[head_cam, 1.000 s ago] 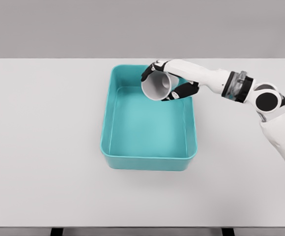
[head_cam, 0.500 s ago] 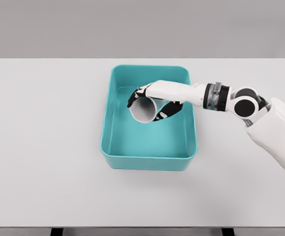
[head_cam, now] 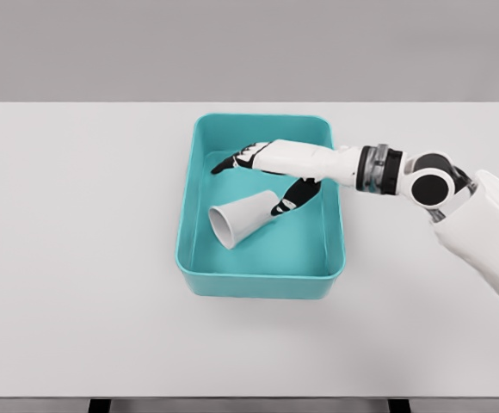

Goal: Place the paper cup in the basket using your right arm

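The right hand hangs spread and empty over the basket, thumb tip just beside the paper cup lying on its side inside (probably light, thin-walled, crushable, best gripped gently around its middle).

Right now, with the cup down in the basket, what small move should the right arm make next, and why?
Probably lift the right hand straight up and draw it back out over the basket's right wall. The paper cup lies on its side inside the basket, and the fingers are spread. The thumb tip sits close to the cup's base, so rise before pulling back to avoid nudging it.
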